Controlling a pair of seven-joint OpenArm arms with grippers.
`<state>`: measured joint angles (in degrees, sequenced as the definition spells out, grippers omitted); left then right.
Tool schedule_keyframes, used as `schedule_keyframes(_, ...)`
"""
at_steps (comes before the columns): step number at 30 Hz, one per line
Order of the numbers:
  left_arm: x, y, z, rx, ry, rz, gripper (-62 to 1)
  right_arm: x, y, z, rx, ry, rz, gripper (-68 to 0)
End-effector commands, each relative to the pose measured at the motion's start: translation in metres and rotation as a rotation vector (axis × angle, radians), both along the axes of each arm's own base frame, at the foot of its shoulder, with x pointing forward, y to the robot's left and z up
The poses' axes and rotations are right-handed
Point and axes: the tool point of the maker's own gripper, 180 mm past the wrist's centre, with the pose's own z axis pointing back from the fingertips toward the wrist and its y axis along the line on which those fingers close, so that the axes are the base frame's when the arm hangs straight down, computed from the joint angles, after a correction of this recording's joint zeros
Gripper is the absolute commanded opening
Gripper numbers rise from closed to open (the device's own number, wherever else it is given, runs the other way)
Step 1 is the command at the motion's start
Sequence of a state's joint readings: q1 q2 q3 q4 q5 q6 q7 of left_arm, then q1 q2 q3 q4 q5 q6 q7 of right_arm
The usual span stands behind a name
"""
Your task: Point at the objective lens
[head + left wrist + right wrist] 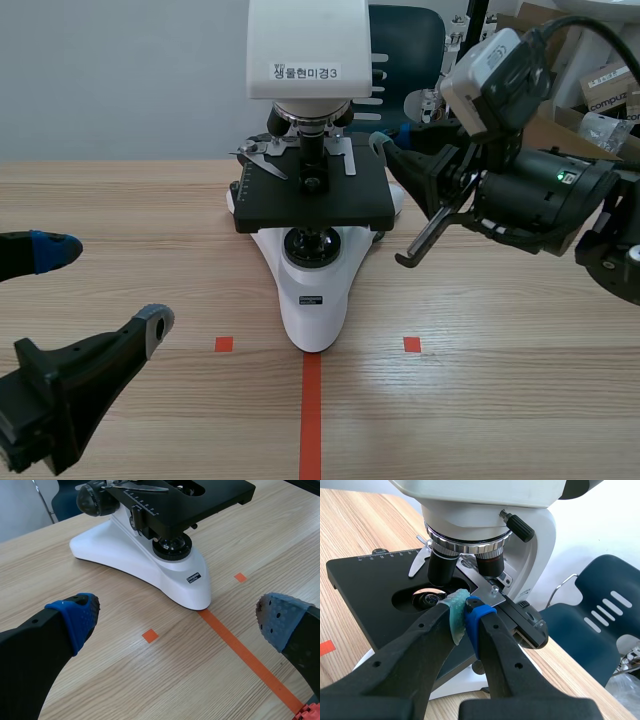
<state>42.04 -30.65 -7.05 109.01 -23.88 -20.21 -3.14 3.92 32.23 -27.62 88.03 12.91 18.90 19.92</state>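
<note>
Left gripper hovers above the table's near edge, its fingers wide apart and holding nothing, well short of the microscope. Over at the microscope's side, the right gripper has its pads pressed together on nothing, with its tips just above the black stage, near the objective lens that hangs over the stage opening. A second lens hangs just beside the first, so the pointing could read as ambiguous. Pushing further forward risks bumping the lens or the metal slide holder, since the tips are already close to both.
</note>
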Motion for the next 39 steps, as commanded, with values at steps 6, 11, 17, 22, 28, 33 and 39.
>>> schedule_keyframes(6,0.001,-0.003,0.009,-0.022,-0.025,-0.004,1.4,0.003,-0.002,0.016,0.018,-0.042,0.005,-66.7)
schedule_keyframes(11,0.001,-0.003,0.009,-0.022,-0.025,-0.004,1.4,0.003,-0.002,0.016,0.018,-0.042,0.005,-66.7)
schedule_keyframes(17,0.001,-0.003,0.009,-0.022,-0.025,-0.004,1.4,0.003,-0.002,0.016,0.018,-0.042,0.005,-66.7)
schedule_keyframes(22,0.001,-0.003,0.009,-0.022,-0.025,-0.004,1.4,0.001,-0.003,0.014,0.016,-0.038,0.007,-60.9)
schedule_keyframes(28,0.001,-0.003,0.009,-0.022,-0.025,-0.005,1.4,-0.015,-0.013,0.004,0.031,-0.019,0.027,-35.9)
schedule_keyframes(33,0.001,-0.003,0.009,-0.022,-0.025,-0.004,1.4,-0.032,-0.039,-0.004,0.095,0.015,-0.013,-32.1)
schedule_keyframes(39,0.001,-0.003,0.009,-0.022,-0.025,-0.004,1.4,-0.042,-0.081,-0.014,0.109,0.076,-0.127,-16.4)
